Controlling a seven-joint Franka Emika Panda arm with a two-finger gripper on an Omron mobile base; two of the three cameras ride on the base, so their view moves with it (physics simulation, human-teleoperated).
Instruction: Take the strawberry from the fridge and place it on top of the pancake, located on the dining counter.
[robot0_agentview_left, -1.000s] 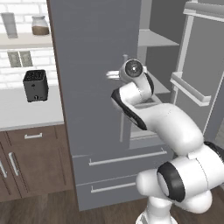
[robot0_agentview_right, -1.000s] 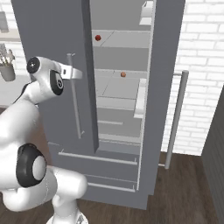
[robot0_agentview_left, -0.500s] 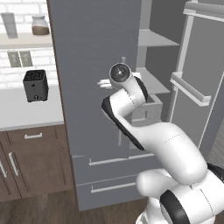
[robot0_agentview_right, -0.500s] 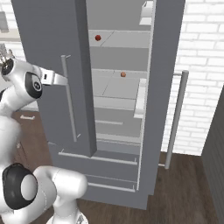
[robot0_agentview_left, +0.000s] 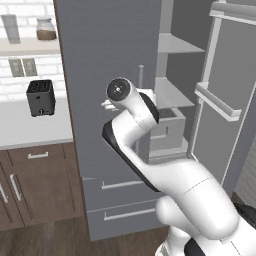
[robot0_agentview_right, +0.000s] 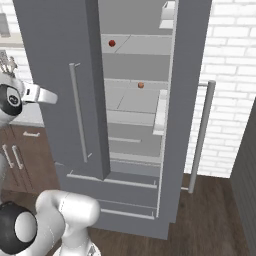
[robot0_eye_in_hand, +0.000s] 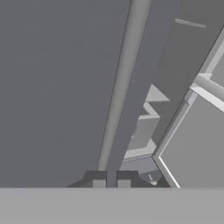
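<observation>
Tool (robot0_eye_in_hand: 111, 183) clear of fridge (robot0_agentview_left: 110, 60) door handle (robot0_eye_in_hand: 122, 87)

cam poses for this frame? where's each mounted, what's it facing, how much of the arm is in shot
Left base view: behind-left of the arm, facing the fridge and toaster; arm rises lower right.
Right base view: behind-right, facing the open fridge shelves, strawberry on the upper one; arm at left edge.
Hand view: on the hand, facing the door's bar handle; gripper at the bottom.
Shared: all see the fridge; the handle shows in right base and hand views.
</observation>
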